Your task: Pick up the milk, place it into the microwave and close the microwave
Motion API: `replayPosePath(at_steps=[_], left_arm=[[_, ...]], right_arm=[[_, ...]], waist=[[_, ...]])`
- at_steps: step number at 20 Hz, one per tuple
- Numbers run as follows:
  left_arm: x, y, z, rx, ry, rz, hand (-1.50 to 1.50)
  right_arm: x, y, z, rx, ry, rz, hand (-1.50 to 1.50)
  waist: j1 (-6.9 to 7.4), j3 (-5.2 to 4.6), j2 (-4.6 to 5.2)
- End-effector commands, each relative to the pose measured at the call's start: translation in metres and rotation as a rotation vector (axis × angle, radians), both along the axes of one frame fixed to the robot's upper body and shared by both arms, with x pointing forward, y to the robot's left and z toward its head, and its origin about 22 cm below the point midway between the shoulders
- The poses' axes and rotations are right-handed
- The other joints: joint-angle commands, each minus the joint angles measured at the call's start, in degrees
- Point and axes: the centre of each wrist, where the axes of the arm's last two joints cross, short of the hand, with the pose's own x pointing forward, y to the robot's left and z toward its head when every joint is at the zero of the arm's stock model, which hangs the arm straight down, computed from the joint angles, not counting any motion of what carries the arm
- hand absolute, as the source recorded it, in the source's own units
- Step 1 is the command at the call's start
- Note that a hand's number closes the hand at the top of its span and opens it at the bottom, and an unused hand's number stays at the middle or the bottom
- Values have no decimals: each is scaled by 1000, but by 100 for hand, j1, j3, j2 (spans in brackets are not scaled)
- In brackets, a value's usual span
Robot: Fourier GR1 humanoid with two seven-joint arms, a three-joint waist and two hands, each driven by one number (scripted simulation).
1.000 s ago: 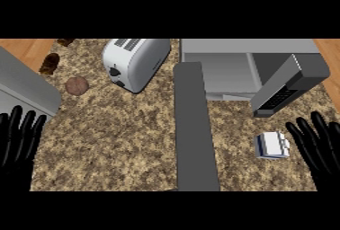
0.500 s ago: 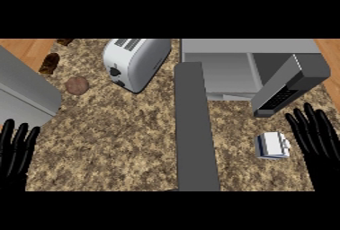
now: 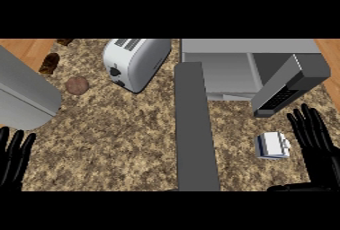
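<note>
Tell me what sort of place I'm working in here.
Most likely a kitchen counter: speckled stone worktop, a toaster, and an open microwave with a milk carton nearby.

1. The milk (image 3: 273, 145) lies on the speckled counter (image 3: 126, 134), just right of a long grey bar (image 3: 194, 130).
2. The right hand (image 3: 317, 143), fingers straight, hovers just beside the milk, apart from it.
3. The microwave (image 3: 246, 67) stands open, its door (image 3: 289, 85) swung out to the left of the milk.
4. The left hand (image 3: 15, 157) rests open at the lower left edge.
5. A toaster (image 3: 133, 60) stands left of the microwave.
</note>
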Motion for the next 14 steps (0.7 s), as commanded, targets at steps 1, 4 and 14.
replayPosePath(at_steps=[1, 4, 14], left_arm=[[-15, 3, -4, 13, 4, -4, -150], [1, 12, 2, 3, 1, 5, -150], [-6, 10, -7, -1, 3, 0, -150]], right_arm=[[9, -26, -25, -12, 30, -45, -150], [0, -38, -34, -28, 28, -59, -150], [-2, -63, -90, -56, 51, -36, -150]], waist=[[24, 1, 0], [-9, 0, 2], [1, 1, 3]])
